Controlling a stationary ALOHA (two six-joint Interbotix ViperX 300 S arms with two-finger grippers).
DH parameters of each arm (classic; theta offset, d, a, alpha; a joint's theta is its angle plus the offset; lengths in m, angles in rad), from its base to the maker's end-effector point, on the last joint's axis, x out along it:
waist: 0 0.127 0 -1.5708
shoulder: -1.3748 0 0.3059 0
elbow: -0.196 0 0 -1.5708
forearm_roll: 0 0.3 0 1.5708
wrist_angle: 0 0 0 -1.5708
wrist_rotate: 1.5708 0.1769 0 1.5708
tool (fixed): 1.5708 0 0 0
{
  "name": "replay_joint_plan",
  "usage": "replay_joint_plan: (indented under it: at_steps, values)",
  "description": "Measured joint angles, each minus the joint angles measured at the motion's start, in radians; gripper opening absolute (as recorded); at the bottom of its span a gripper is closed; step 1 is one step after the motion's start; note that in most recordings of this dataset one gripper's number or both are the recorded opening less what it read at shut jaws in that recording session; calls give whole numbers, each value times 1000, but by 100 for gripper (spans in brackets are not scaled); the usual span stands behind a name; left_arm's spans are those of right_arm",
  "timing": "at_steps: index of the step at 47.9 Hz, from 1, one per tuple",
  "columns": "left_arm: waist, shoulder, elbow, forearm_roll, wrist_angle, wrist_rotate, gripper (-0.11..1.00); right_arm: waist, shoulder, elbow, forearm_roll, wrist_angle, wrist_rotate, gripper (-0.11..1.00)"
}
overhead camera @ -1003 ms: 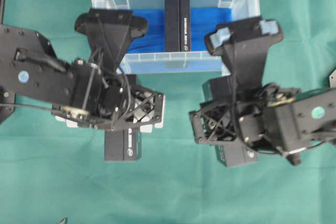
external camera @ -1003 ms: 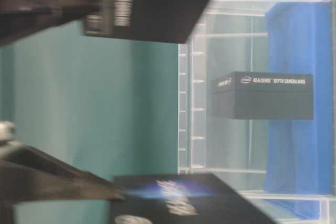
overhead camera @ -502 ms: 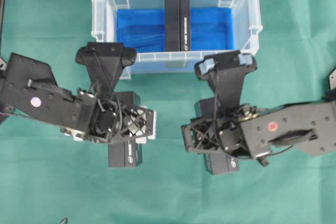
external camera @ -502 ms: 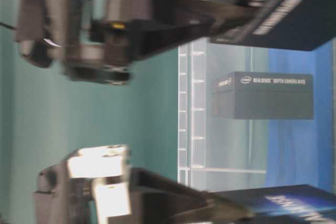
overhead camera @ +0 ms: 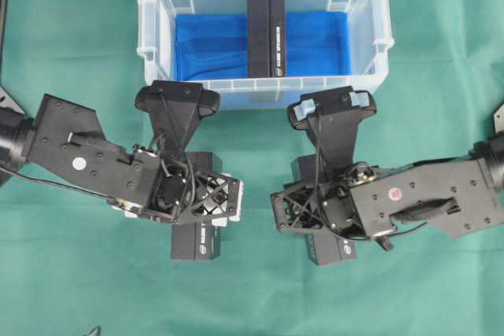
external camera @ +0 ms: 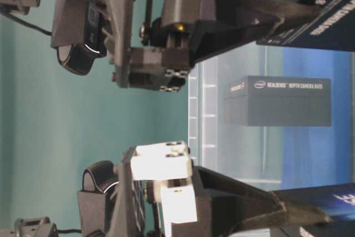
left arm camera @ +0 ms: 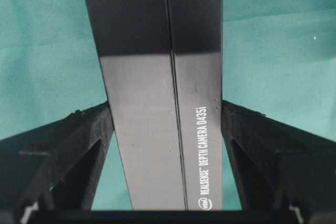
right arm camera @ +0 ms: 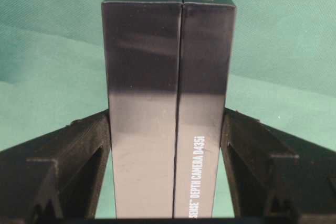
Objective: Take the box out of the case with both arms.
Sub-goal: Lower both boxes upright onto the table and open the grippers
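Three similar black cartons were in sight, and only one, the box in the case (overhead camera: pixel 265 31), was left to fetch. It stood on a narrow edge on the blue sheet (overhead camera: pixel 209 45), ahead of both end effectors and roughly midway between them, inside the clear case (overhead camera: pixel 157 5). The left end effector (left arm camera: pixel 165 121) was clamped on the left-held box (left arm camera: pixel 157 51), its fingers (left arm camera: pixel 100 129) pressed against the two broad faces. The right end effector (right arm camera: pixel 168 124) gripped the right-held box (right arm camera: pixel 168 51) the same way. Both held cartons lay short of the case's near wall, over the green worktop (overhead camera: pixel 79 37); whether they rested on it could not be told. Neither carton bowed under the squeeze, so the box looked like stiff card, probably light for its bulk. Its faces showed a dull sheen and seemed smooth enough to slide under a loose pinch. The best hold appeared to be across the thin dimension, pads flat on the broad sides near the upper edge. The case walls left room for fingers on either flank of the box, though the seam along its top edge seemed a poor spot to press.
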Motion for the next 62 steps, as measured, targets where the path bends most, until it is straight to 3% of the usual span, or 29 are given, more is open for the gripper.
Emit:
replay_joint_plan:
  at_steps: [17, 24, 28, 33, 62]
  values:
    - [0, 0, 14, -3, -54, 20, 63, -2, 0, 0, -12, 0, -5, 66]
    - [0, -2, 35, -14, -121, 38, 64, -2, -2, 2, -20, 0, -6, 89]
    - [-3, -2, 37, -14, -133, 38, 80, -2, -2, 3, -20, 0, -8, 94]
    - [-5, -11, 37, -15, -133, 38, 92, -2, -2, 3, -21, 0, -8, 93]
    - [-5, -11, 35, -15, -114, 31, 91, -2, -2, 3, -21, 0, -11, 93]
